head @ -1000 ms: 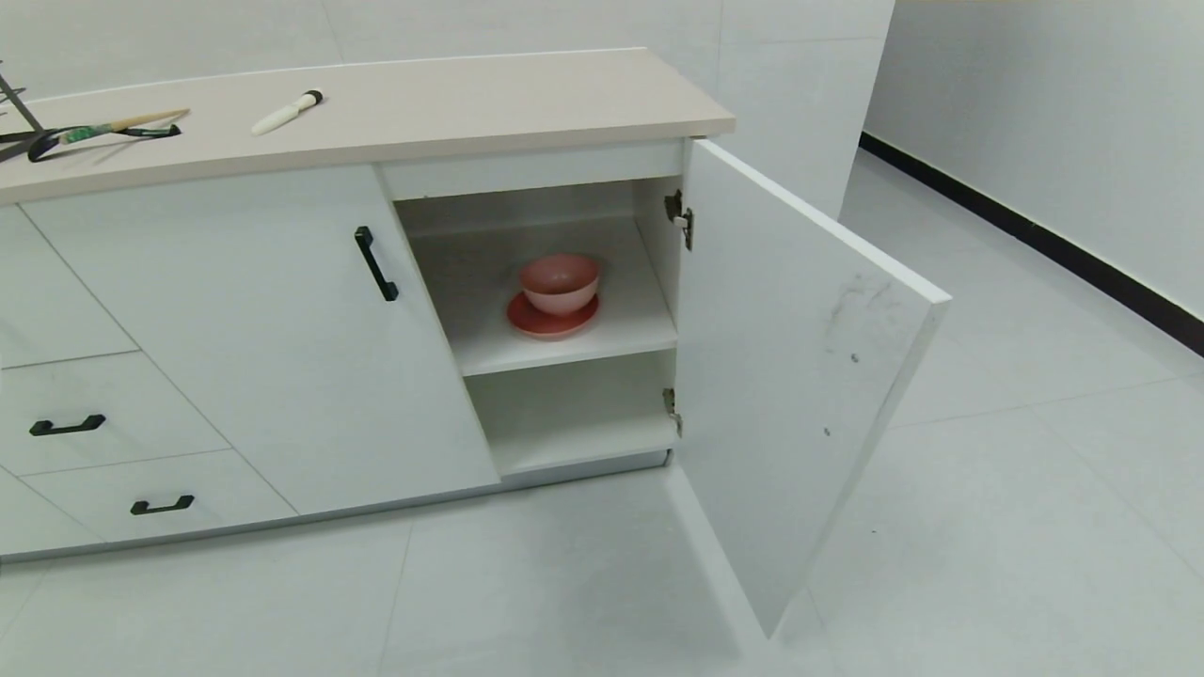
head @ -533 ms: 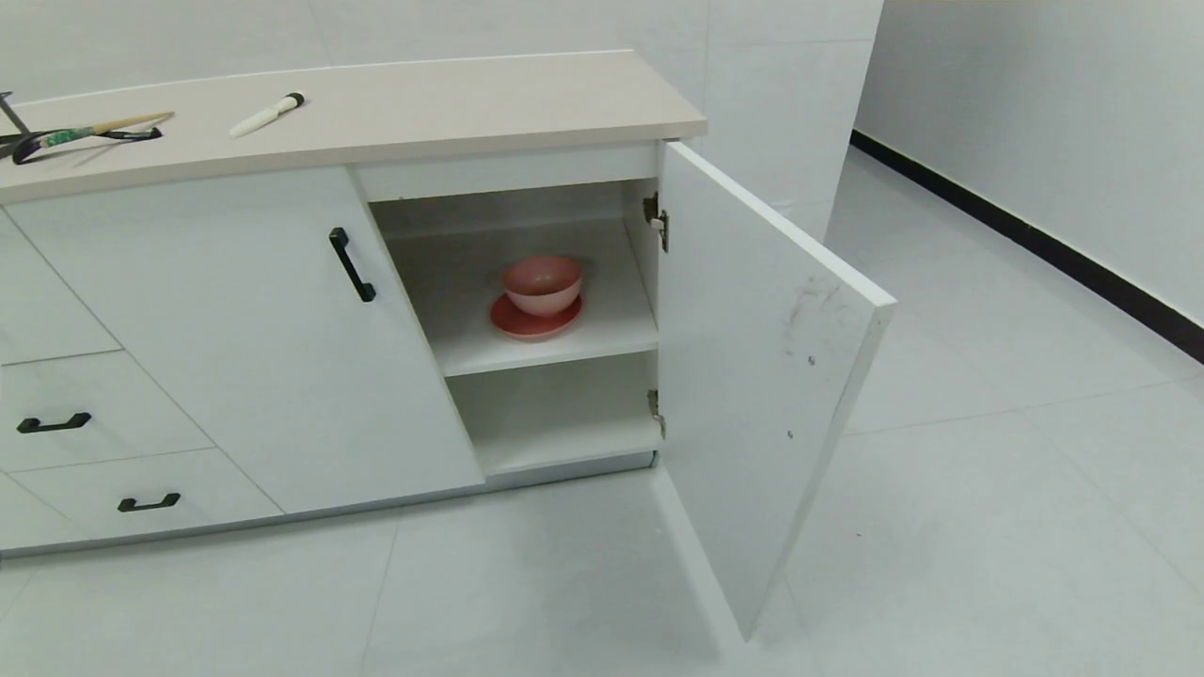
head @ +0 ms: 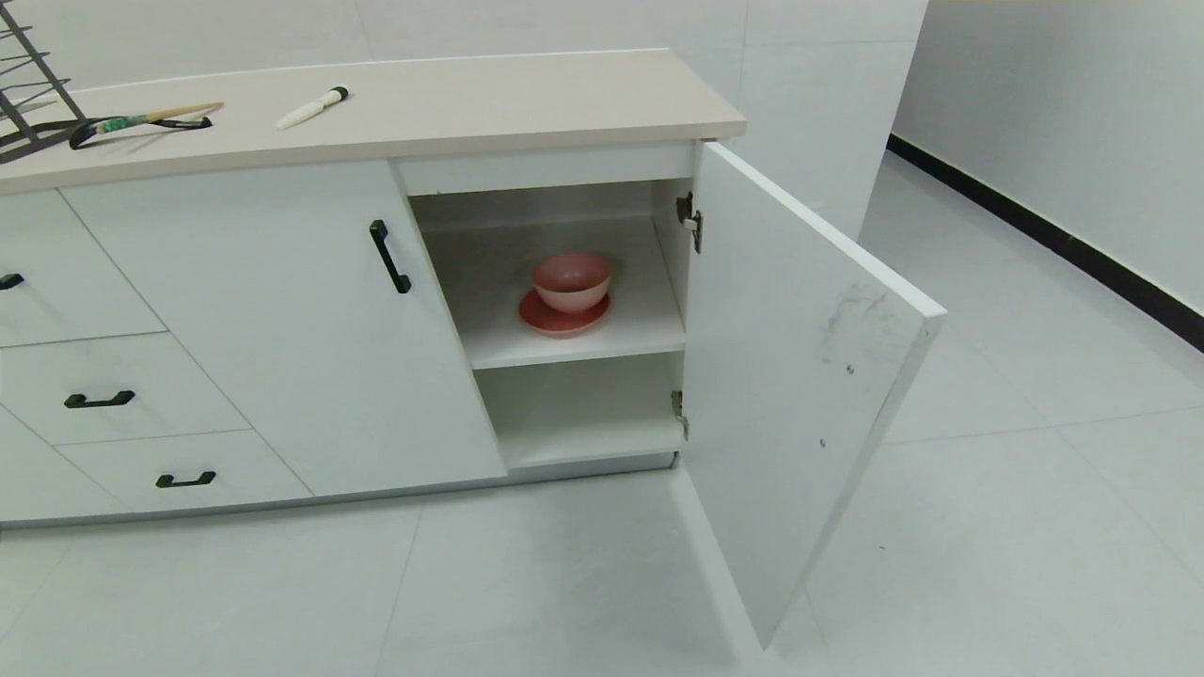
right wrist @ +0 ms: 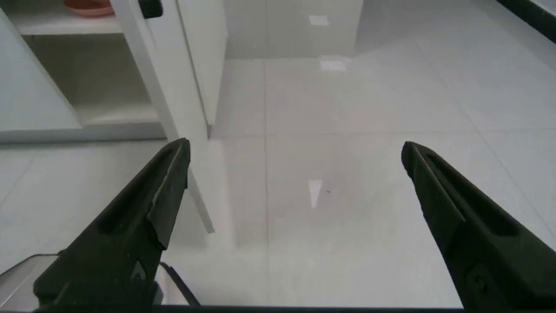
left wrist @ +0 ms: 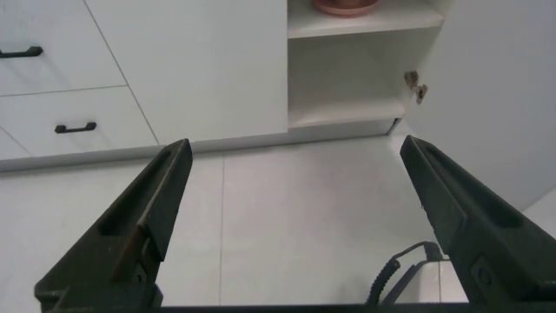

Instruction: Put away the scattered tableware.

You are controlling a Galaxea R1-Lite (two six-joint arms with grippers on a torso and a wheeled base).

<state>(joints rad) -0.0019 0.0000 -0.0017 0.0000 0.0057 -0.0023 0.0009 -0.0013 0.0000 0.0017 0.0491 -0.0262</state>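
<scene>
A pink bowl (head: 572, 280) sits on a red plate (head: 562, 320) on the upper shelf (head: 640, 334) of the open white cabinet. The plate's rim (left wrist: 346, 7) also appears in the left wrist view, and again in the right wrist view (right wrist: 87, 9). On the beige counter lie a white-handled knife (head: 311, 107) and a wooden-handled utensil (head: 141, 120). My left gripper (left wrist: 295, 161) is open above the floor, facing the cabinet, nothing between its fingers. My right gripper (right wrist: 295, 156) is open low over the floor tiles beside the door.
The cabinet door (head: 800, 376) stands swung wide out to the right. The left door with a black handle (head: 389, 256) is closed. Drawers with black pulls (head: 98, 400) are at the left. A wire rack (head: 28, 85) stands on the counter's far left.
The whole head view has shifted, so the camera moved: the cabinet slid left, then back right. The bowl, plate and door keep their places relative to the cabinet.
</scene>
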